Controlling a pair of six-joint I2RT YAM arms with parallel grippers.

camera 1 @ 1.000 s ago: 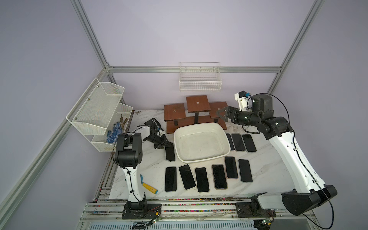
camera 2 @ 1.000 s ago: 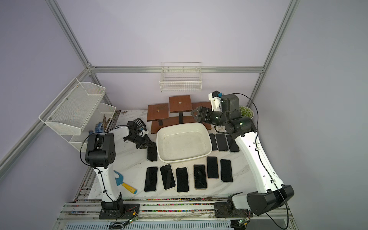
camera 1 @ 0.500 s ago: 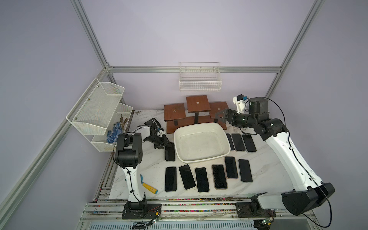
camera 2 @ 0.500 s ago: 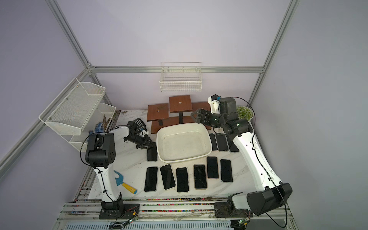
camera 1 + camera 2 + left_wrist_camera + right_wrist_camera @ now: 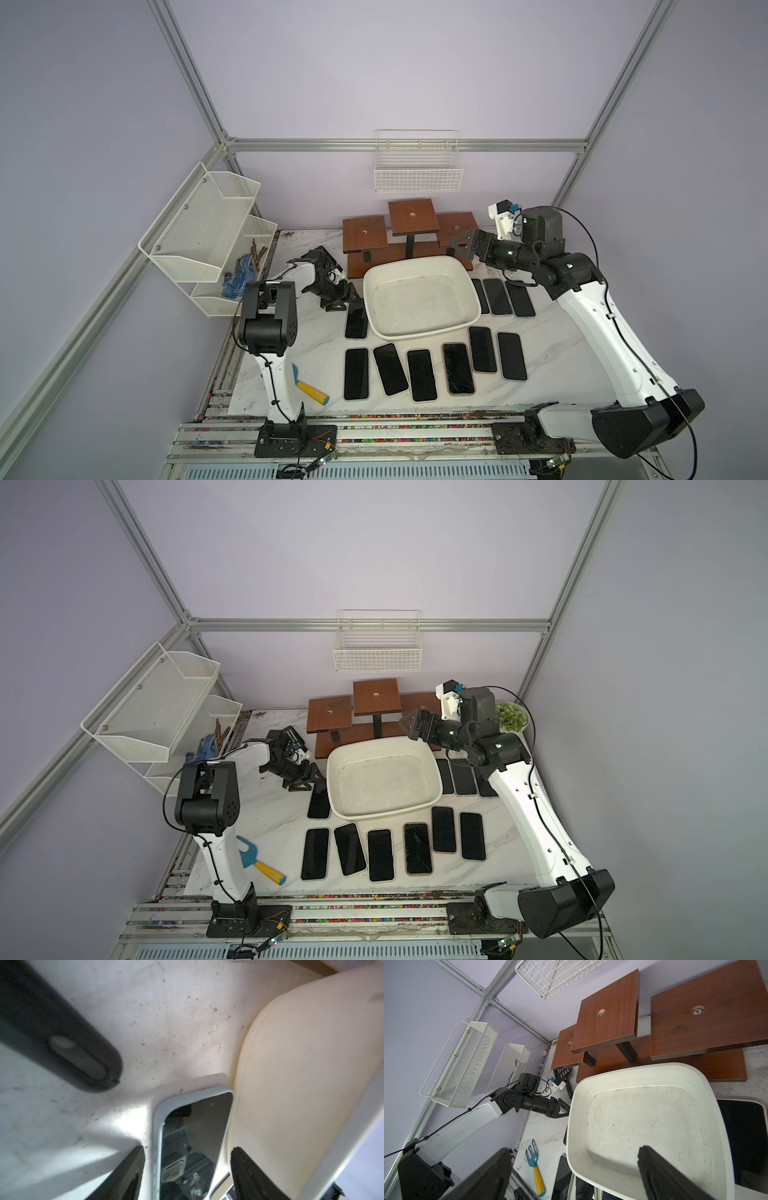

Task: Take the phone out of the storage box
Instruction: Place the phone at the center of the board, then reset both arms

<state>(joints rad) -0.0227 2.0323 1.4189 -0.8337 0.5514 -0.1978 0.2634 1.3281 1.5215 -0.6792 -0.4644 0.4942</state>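
Observation:
The storage box (image 5: pixel 415 262) is a shallow white tub in the middle of the table, and no phone shows inside it in any view. A black phone (image 5: pixel 356 322) lies flat on the table against the box's left wall. My left gripper (image 5: pixel 345 298) is low at that phone's far end. In the left wrist view its open jaws straddle the phone (image 5: pixel 193 1136) beside the box wall (image 5: pixel 301 1084). My right gripper (image 5: pixel 459 249) hangs open above the box's far right corner, nothing between its fingers (image 5: pixel 654 1167).
Several phones (image 5: pixel 419 374) lie in a row in front of the box and three more (image 5: pixel 503 297) on its right. A brown wooden stand (image 5: pixel 411 232) is behind it. A mesh shelf (image 5: pixel 208 232) stands at the left, and a blue rake (image 5: pixel 309 392) at the front left.
My left gripper's jaws have spread apart around the phone beside the box. My right gripper has shifted a little down toward the box's far right corner.

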